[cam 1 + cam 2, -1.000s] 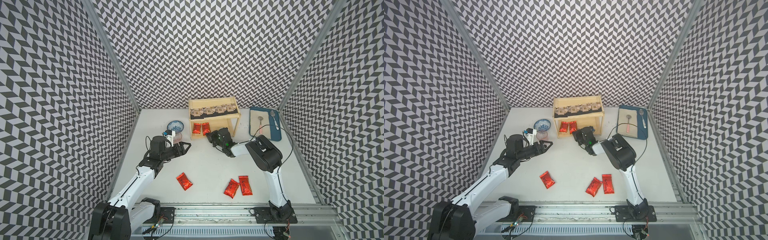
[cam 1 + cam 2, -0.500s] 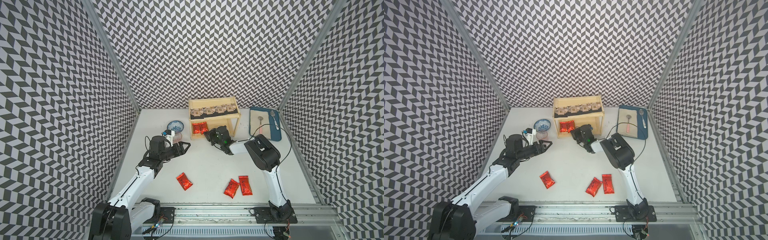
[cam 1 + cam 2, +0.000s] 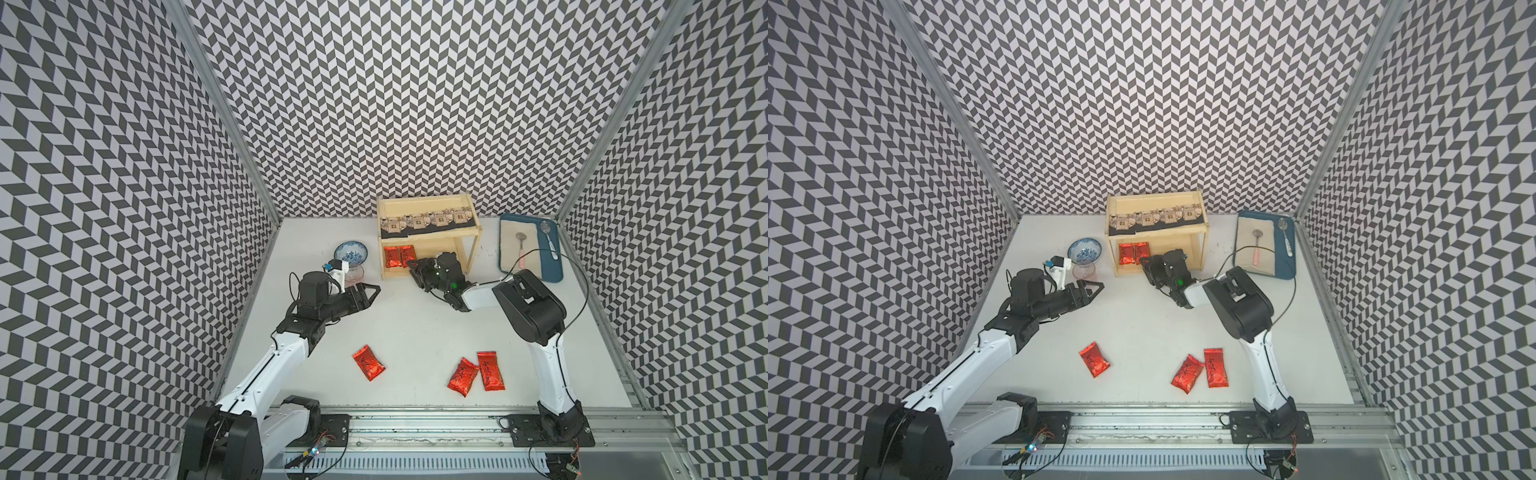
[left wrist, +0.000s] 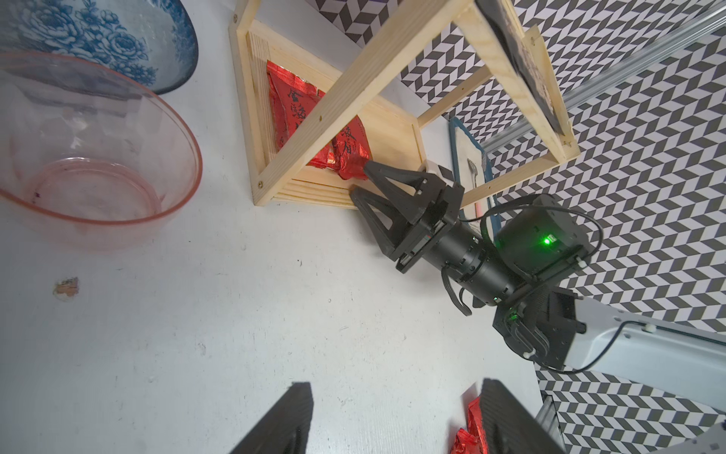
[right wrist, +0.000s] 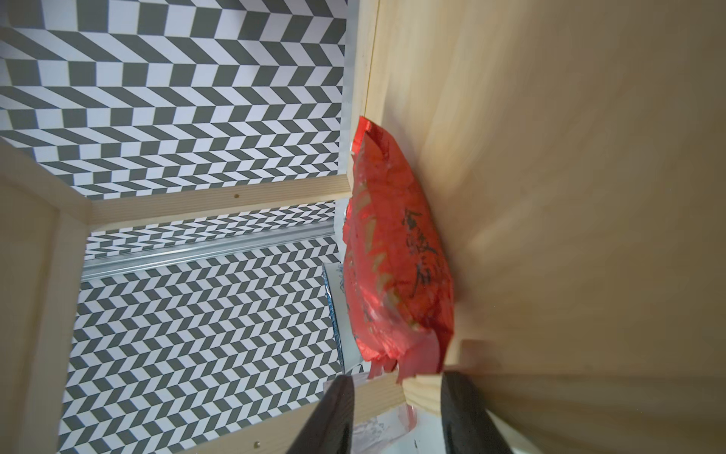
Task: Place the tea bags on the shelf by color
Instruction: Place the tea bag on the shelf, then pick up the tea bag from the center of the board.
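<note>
Left: left gripper [image 3: 371,289] parked over the table [image 3: 415,324] near the bowls [image 3: 351,253], wide open, empty. Middle: shelf [image 3: 424,200] with four black tea bags [image 3: 428,219] on the top board and two red tea bags [image 3: 398,256] on the bottom board. Right gripper [image 4: 359,181] at the bottom board's front edge, partly open, gripping nothing, nearest red bag's tail just ahead of the jaws. Reads as the release step. Three loose red bags [image 3: 463,377] on the table in front. Next: back out clear of the rim, then fetch a loose one by its flat end.
</note>
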